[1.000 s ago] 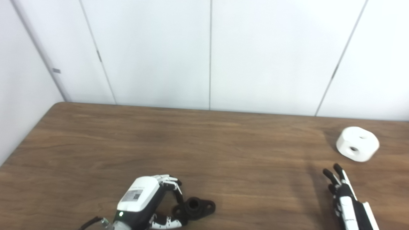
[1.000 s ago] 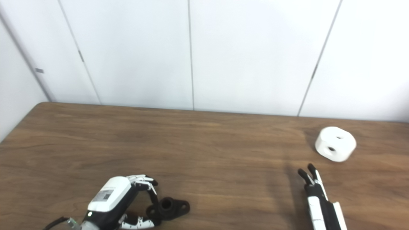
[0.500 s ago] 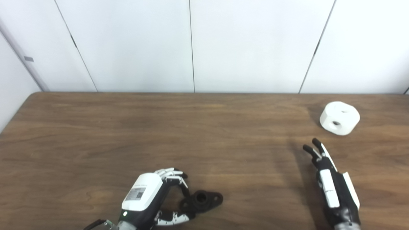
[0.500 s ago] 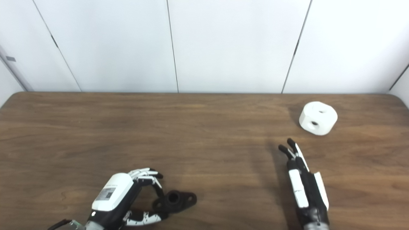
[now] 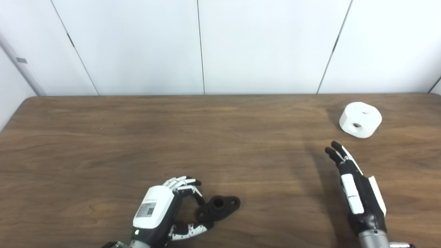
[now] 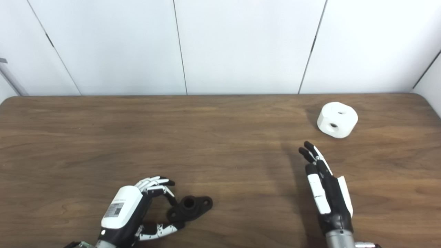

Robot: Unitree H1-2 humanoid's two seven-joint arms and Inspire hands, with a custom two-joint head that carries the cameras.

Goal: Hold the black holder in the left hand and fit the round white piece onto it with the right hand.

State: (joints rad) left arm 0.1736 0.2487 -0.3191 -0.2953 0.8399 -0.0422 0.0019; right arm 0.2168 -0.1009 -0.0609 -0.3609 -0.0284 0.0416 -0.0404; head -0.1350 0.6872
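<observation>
The black holder (image 5: pixel 219 207) lies flat on the wooden table (image 5: pixel 103 137) near the front edge. My left hand (image 5: pixel 160 210) curls around its left end, with fingertips above and thumb below touching it. The round white piece (image 5: pixel 360 115), with holes in its top and side, sits at the far right of the table. My right hand (image 5: pixel 356 182) is open and held on edge a little above the table. Its fingers point up toward the white piece and stop a hand's length short of it.
White wall panels (image 5: pixel 241 44) rise right behind the table's far edge. The table's rounded right corner (image 6: pixel 418 95) lies close to the white piece. The wood between my two hands is bare.
The whole picture has shifted, so the camera moved and more of the table and right forearm shows. My left hand stays at the holder. My right hand stays on edge, still short of the white piece.
</observation>
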